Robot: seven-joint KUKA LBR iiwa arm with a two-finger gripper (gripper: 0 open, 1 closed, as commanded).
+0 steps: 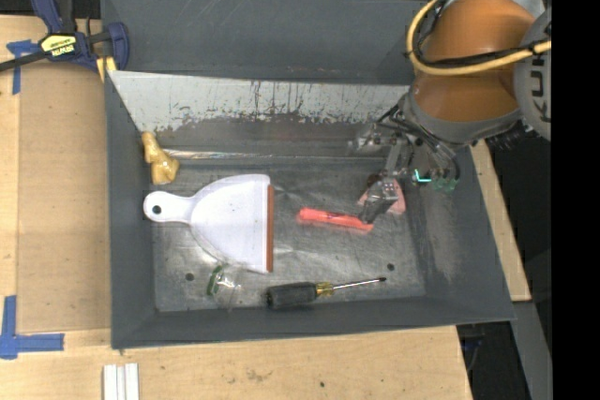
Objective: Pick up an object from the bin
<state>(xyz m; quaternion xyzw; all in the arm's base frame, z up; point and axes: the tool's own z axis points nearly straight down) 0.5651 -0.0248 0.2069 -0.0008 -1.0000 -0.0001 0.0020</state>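
Observation:
My gripper [382, 198] hangs over the right part of the bin floor, its fingertips just above the right end of a red-orange tool [333, 219] that lies flat in the middle. A small pinkish piece [394, 199] sits right beside the fingertips; whether it is held I cannot tell. Below them a screwdriver [314, 293] with a black handle and yellow collar lies along the front wall.
A white dustpan [230, 221] with a brown edge lies left of centre. A tan plastic piece [159, 158] rests in the back left corner. A small clear-green thing [220, 283] lies near the front left. The orange-covered wrist stands over the bin's right rim.

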